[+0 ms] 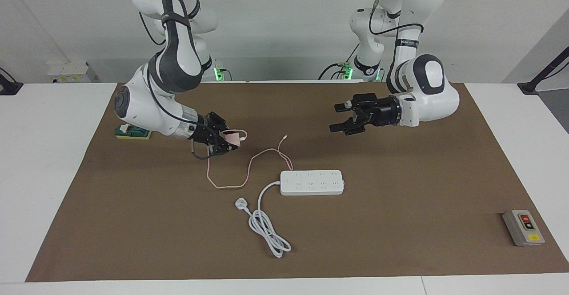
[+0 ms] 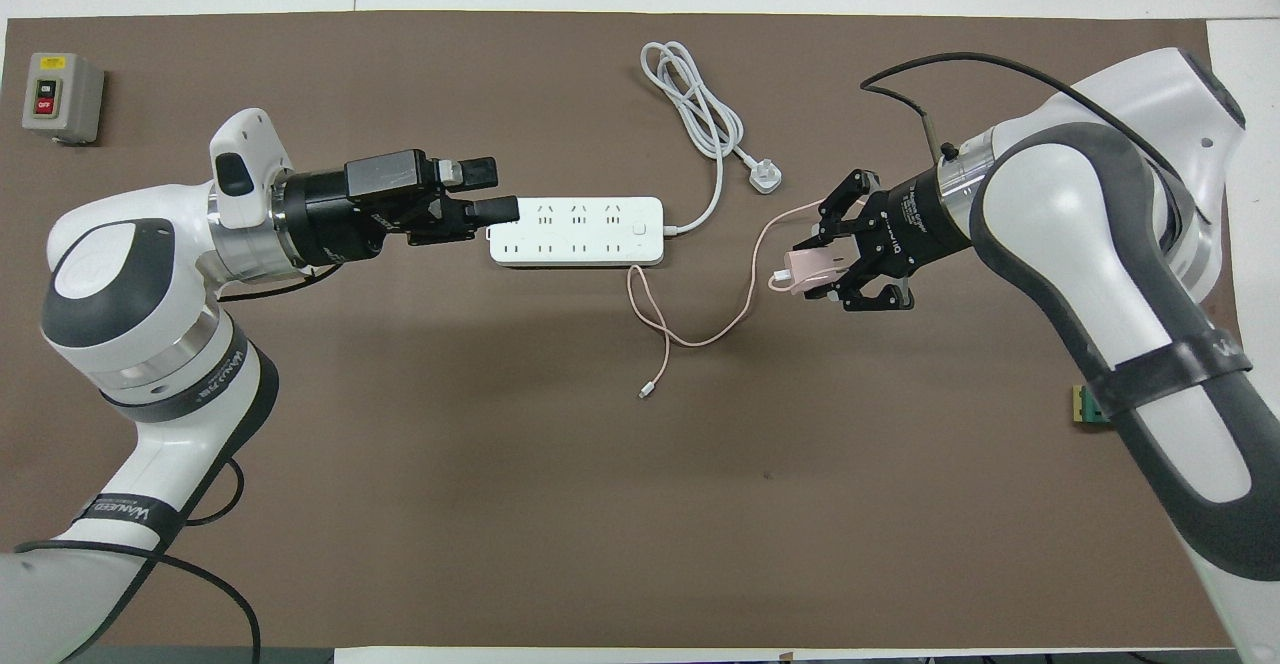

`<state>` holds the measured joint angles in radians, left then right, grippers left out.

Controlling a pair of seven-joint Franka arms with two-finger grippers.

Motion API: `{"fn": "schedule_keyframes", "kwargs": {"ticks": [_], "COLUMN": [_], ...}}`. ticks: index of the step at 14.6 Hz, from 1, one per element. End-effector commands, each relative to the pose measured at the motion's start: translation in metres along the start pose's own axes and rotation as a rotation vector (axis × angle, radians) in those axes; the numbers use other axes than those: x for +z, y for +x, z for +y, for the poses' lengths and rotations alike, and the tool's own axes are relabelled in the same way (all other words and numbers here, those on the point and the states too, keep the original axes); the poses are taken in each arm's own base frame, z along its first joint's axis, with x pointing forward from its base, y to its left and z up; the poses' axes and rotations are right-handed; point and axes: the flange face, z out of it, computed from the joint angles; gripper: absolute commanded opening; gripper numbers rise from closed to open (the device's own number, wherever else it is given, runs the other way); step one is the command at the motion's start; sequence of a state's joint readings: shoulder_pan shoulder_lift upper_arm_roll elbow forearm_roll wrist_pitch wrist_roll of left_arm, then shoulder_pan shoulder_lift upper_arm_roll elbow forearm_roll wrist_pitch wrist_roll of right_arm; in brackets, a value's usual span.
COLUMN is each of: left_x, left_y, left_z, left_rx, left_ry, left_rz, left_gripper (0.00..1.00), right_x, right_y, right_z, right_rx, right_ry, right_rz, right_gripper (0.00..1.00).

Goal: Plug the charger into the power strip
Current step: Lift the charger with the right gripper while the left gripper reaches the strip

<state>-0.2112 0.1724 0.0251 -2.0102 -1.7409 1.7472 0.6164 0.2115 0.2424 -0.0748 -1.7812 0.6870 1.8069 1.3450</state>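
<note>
A brown mat (image 1: pixel 400 224) covers most of the white tabletop (image 1: pixel 44 161). On it, at the left arm's end and far from the robots, sits a grey switch box (image 1: pixel 523 227) with a red and a yellow marking on top. At the right arm's end, near the robots, lies a small green block (image 1: pixel 133 132), perhaps on a yellowish base.
</note>
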Motion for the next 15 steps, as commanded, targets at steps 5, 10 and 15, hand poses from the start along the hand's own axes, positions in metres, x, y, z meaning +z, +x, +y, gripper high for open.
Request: {"fn": "schedule_keyframes", "kwargs": {"ticks": [5,10,15], "left_x": [0.033,0.08,0.087], "left_y": [-0.01,-0.028,-0.03], "left_z": [-0.037,-0.053,-0.051], "left_rx": [0.038,0.059,0.059], "left_ry": [-0.024,0.068,0.05], "left_rz": [-0.032,-0.017,-0.014], "left_gripper": [1.0,1.0,1.0], "right_x": [-0.01,0.012,0.035], "right_y": [-0.057,-0.097,-0.134], "right_z": [0.016,0.019,0.019], "right_rx": [0.022,0.027,0.035], "right_ry": [0.045,0.057,0.107], "right_rz": [-0.012,-0.046,-0.042], "right_gripper": [0.0,0.0,0.0]}}
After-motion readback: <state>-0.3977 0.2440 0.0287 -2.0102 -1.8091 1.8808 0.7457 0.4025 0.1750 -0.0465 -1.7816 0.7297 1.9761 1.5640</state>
